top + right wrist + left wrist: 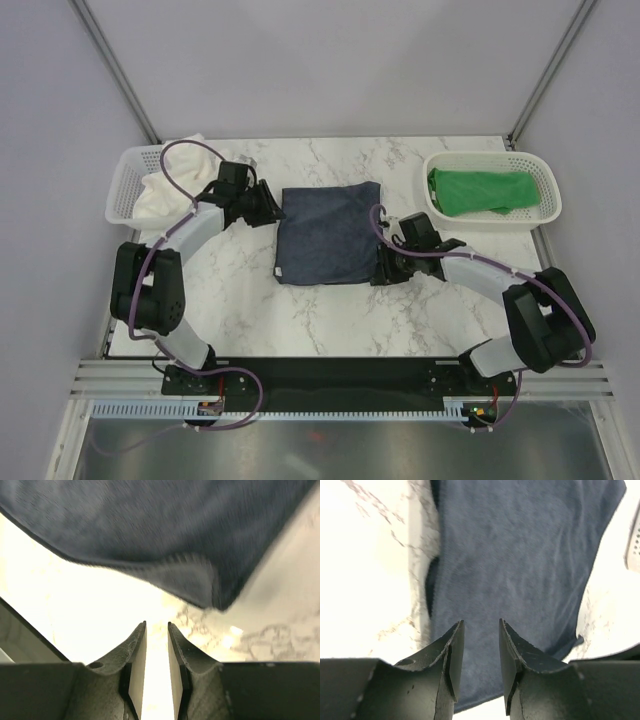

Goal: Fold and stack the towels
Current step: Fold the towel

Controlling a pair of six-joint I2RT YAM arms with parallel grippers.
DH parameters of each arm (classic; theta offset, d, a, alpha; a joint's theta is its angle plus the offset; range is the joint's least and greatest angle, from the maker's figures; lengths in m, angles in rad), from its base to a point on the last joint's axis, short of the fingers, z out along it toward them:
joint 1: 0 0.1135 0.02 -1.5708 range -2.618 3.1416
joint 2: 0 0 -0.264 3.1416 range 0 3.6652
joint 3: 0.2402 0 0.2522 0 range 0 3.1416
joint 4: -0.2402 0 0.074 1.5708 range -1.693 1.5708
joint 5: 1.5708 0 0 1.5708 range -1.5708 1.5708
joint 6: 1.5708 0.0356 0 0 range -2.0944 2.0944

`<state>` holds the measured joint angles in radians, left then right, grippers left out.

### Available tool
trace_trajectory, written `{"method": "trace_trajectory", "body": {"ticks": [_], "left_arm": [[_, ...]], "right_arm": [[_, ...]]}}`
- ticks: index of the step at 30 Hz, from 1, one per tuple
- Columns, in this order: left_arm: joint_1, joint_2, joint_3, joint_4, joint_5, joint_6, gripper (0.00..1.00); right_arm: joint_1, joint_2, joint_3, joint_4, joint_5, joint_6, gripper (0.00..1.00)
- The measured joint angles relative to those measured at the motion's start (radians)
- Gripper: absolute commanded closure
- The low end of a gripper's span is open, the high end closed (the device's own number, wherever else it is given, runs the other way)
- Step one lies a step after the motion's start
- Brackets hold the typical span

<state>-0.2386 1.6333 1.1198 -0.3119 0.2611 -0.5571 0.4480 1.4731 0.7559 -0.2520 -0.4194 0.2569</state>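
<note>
Your left jaws stood apart with nothing between them. The navy towel [520,555] lay flat on the counter [300,320], directly under and ahead of their tips. Your right jaws were parted too, more narrowly, over bare marble, with a hemmed corner of that towel just ahead of them. The green towel [482,192] sat in a mesh basket [548,205] well beyond the right jaws — the cream towel [160,200] filled a second basket [118,190] behind the left jaws.
</note>
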Motion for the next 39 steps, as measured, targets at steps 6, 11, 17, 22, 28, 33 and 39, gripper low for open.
{"method": "trace_trajectory", "body": {"ticks": [6,11,17,22,28,33,39], "left_arm": [[0.017,0.097,0.118,-0.016,-0.034,0.028,0.55],[0.017,0.204,0.242,-0.011,-0.051,0.068,0.55],[0.018,0.357,0.347,-0.010,-0.052,0.100,0.55],[0.018,0.420,0.380,-0.022,-0.054,0.108,0.55],[0.018,0.449,0.404,-0.025,-0.054,0.115,0.55],[0.019,0.452,0.415,-0.029,-0.054,0.134,0.55],[0.026,0.496,0.468,-0.027,-0.051,0.140,0.55]], "right_arm": [[0.000,-0.133,-0.047,-0.018,0.076,0.065,0.66],[0.000,-0.111,0.100,0.020,0.158,0.068,0.64],[0.000,0.114,0.272,0.083,0.126,0.016,0.64],[0.000,0.245,0.278,0.044,0.106,-0.027,0.65],[0.000,0.198,0.212,0.003,0.105,-0.051,0.68],[0.000,0.011,0.084,-0.034,0.113,-0.032,0.72],[0.000,-0.014,0.138,-0.036,0.180,-0.013,0.62]]}}
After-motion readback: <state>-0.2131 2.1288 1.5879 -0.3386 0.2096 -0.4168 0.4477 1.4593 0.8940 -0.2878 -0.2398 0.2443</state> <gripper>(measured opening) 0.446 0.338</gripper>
